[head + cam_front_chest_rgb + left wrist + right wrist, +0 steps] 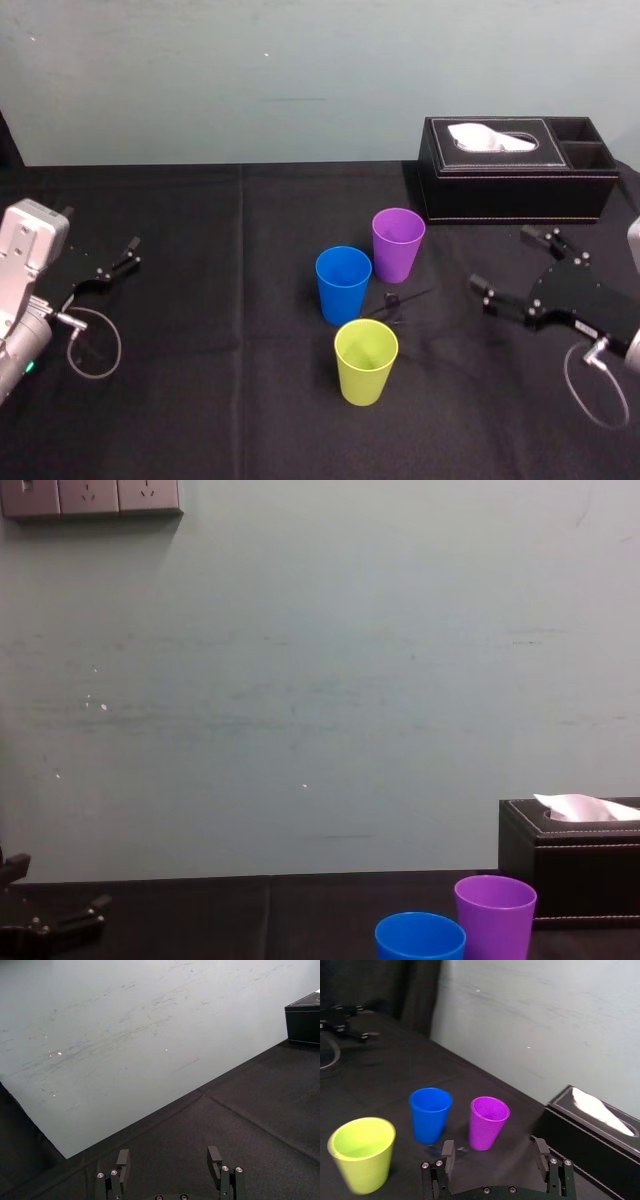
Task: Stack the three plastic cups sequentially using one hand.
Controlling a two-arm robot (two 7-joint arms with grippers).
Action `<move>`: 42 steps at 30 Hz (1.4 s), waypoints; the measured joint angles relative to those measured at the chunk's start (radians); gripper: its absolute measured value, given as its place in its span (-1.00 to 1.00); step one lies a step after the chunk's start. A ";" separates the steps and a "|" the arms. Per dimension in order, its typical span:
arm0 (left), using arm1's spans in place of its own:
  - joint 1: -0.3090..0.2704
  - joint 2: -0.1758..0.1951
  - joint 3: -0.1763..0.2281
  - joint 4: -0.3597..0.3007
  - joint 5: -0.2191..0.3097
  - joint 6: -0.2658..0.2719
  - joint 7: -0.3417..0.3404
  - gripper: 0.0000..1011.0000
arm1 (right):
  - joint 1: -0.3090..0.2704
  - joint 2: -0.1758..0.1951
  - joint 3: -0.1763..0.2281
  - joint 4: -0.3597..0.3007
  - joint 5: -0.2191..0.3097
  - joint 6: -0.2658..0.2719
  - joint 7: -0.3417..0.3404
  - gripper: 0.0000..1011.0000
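Nearest to the head camera, the yellow-green cup (365, 362) is found upright on the black-covered bench (200, 400), mouth upward. Behind it the blue cup (343, 285) is set, and the purple cup (397, 245) is placed just beside the blue one, farther back and towards the robot's right. A gap between blue and purple is shown in the right wrist view, so all three cups are recorded as separate; no stacking is yet done.

The right claw (494, 1149) is held low over the bench with its fingers spread wide and nothing between them. The cups are placed to its left, and the purple cup is judged the closest to it, with the blue cup next and the yellow-green cup off towards the robot's side. The left claw (168, 1160) is likewise spread wide and empty, but is parked at the far left of the bench, well apart from the cups.

The right arm is therefore judged the nearer. As each cup's long axis is vertical, a sideways grip across the wall is judged suitable. The tissue box (515, 185) behind the purple cup is to be avoided.
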 joint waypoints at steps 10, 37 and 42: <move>0.000 0.000 0.000 0.000 0.000 0.000 0.000 1.00 | -0.056 0.021 0.000 -0.028 -0.019 -0.025 0.082 0.98; 0.000 0.000 0.000 0.000 0.000 0.000 0.000 1.00 | -0.098 -0.048 -0.048 -0.034 -0.063 0.001 0.198 0.98; 0.000 0.000 0.000 0.000 0.000 0.000 0.000 1.00 | -0.099 -0.062 -0.050 -0.032 -0.070 0.006 0.211 0.98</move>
